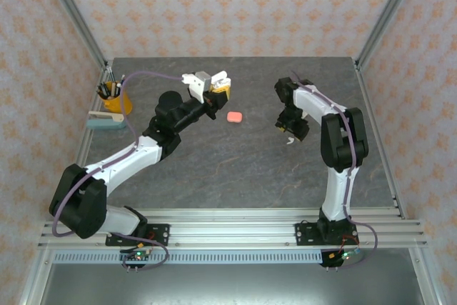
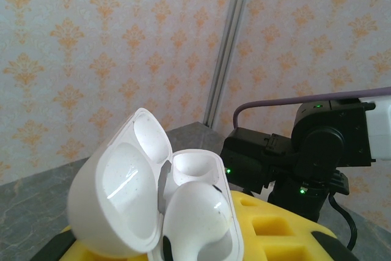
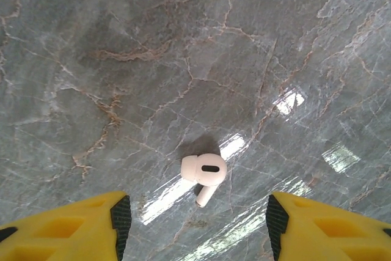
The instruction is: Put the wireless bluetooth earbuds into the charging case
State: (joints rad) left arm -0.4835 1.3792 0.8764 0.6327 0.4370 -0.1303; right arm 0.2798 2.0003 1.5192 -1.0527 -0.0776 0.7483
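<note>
Far left of the desk [image 1: 235,169], at about 9 o'clock: a cup of pens [image 1: 114,99] and a flat grey thing [image 1: 105,122]. No part of the job.

Next, the left pincer [image 1: 218,88], up off the desk near 11 o'clock, squeezed shut on the white case [image 2: 122,200]. Lid flipped open. A seated white earbud [image 2: 198,218] tucked into its spot already. Just past it, at 12 o'clock, the empty hole [image 2: 192,166], bare and waiting.

Then the pink case [image 1: 234,116], flat on the desk at about 5 o'clock from the left pincer, looking shut. No telling about the inside.

Over to the right pincer [image 3: 198,218], near 3 o'clock from the pink case, low over the desk, yellow fingers [image 3: 73,230] spread wide and gripping nothing. Between them, a little toward 12 o'clock, the loose white earbud [image 3: 204,172], lying on its side, stem toward 6 o'clock, touched by neither finger.

So, by the look of it: about half done for the white pair. Left to do: close on the loose white earbud, lift it, carry it across toward 9 o'clock, and drop it into the empty hole. After that, most likely, shut the lid. Small and smooth, so easy to flick away with a clumsy pinch.
</note>
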